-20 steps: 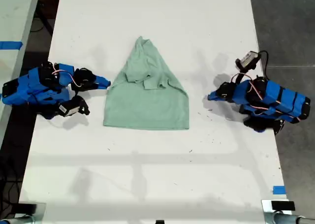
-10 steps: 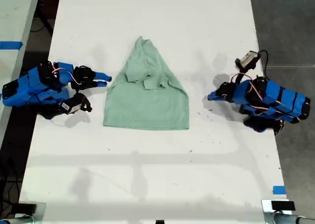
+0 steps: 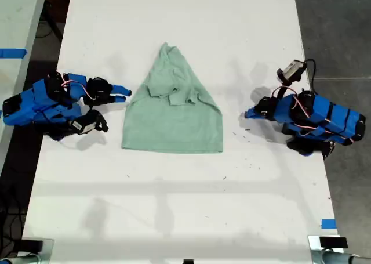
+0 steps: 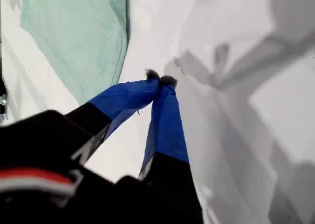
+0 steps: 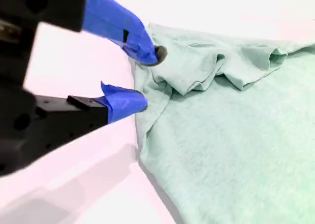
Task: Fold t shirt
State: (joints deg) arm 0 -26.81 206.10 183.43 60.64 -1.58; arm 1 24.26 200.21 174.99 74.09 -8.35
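Both grippers empty: my first gripper [image 4: 160, 79] w/ tips pressed together, clear of the t shirt [image 3: 173, 104]. My second gripper [image 5: 142, 79] spread apart just beside shirt's edge; shirt lies mid-table [image 3: 232, 206], part-folded.

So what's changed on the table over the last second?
The arm at the exterior view's left drew back a little from the t shirt, and my second gripper now hangs open just off the cloth's edge, holding nothing. My first gripper, shut and empty at the exterior view's right, stayed put, and the shirt lies as before.
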